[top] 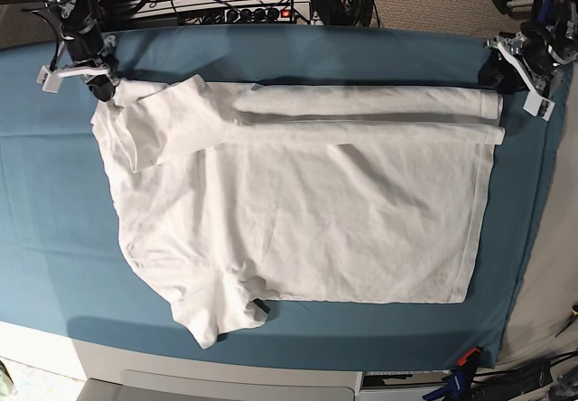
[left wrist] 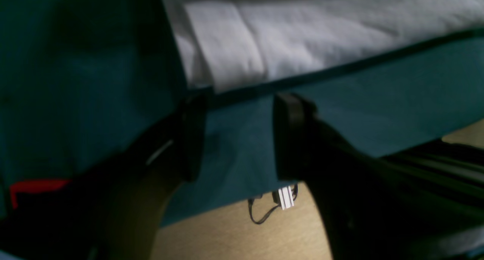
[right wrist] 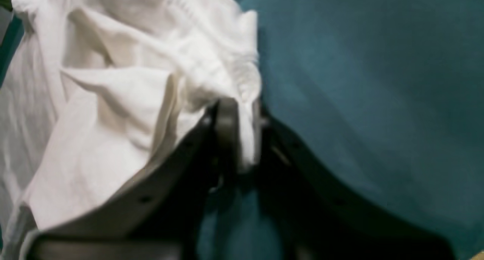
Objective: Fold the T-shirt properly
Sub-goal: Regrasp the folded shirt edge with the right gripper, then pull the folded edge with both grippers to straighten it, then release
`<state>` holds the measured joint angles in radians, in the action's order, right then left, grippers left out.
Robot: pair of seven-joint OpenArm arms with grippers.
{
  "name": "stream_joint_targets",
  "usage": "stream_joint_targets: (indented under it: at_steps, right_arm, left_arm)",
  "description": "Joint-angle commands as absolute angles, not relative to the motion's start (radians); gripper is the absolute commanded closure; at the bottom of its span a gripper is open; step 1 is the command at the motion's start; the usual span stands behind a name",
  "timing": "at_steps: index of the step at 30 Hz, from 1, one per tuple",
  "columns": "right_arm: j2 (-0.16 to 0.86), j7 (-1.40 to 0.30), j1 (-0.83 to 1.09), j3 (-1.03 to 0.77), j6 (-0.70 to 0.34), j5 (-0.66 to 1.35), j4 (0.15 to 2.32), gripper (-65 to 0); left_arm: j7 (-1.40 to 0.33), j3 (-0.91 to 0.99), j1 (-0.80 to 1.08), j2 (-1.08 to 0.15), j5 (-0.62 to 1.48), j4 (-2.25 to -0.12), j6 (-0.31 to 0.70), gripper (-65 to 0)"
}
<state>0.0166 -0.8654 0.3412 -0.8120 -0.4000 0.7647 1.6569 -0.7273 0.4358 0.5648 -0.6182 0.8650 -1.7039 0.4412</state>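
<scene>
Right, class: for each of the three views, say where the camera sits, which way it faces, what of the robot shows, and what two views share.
Left wrist: rides low on the left arm, looking past the open left gripper at the folded T-shirt edge on the teal cloth.
Right wrist: rides the right arm, looking along the right gripper, shut on bunched shirt fabric.
Base: overhead, facing down at the spread shirt; both grippers show at the far corners.
Shared: the right wrist and base views both show the right gripper pinching the shirt's corner.

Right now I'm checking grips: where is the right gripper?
In the base view the right gripper is at the far left, shut on the T-shirt at its bunched upper-left corner, over the teal cloth.
</scene>
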Motion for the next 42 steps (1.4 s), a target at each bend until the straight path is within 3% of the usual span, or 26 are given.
stream_joint_targets:
  at_steps: [1, 13, 21, 28, 31, 35, 42]
  right_arm:
    - [0.028, -0.863, 0.344, -0.805, -0.406, 0.762, 1.673, 0.0]
    - [0.028, -0.861, 0.344, -0.803, -0.407, 0.758, 1.673, 0.0]
    - [0.028, -0.86, 0.344, -0.803, -0.407, 0.758, 1.673, 0.0]
    - [0.028, -0.86, 0.344, -0.803, -0.407, 0.758, 1.673, 0.0]
    - [0.028, -0.861, 0.344, -0.803, -0.407, 0.758, 1.673, 0.0]
    - [0.028, -0.861, 0.344, -0.803, -0.408, 0.758, 1.673, 0.0]
    - [0.028, -0.869, 0.348, -0.806, -0.427, 0.76, 1.674, 0.0]
  left_arm:
    - [-0.725, 0.447, 0.561, -0.637, 0.893, -1.718, 0.434, -29.7]
    - [-0.787, 0.447, 0.447, -0.626, 0.979, -1.618, 0.394, -29.6]
    - [-0.833, 0.447, 0.434, -0.626, 1.147, -1.406, 0.484, -29.6]
    - [-0.847, 0.447, 0.429, -0.626, 1.183, -1.399, 0.518, -29.5]
    - [-0.855, 0.447, 0.429, -0.626, 1.183, -1.399, 0.518, -22.0]
    - [-0.857, 0.447, 0.429, -0.626, 1.183, -1.399, 0.518, 0.0]
    - [-0.86, 0.447, 0.433, -0.629, 1.182, -1.415, 0.519, 0.0]
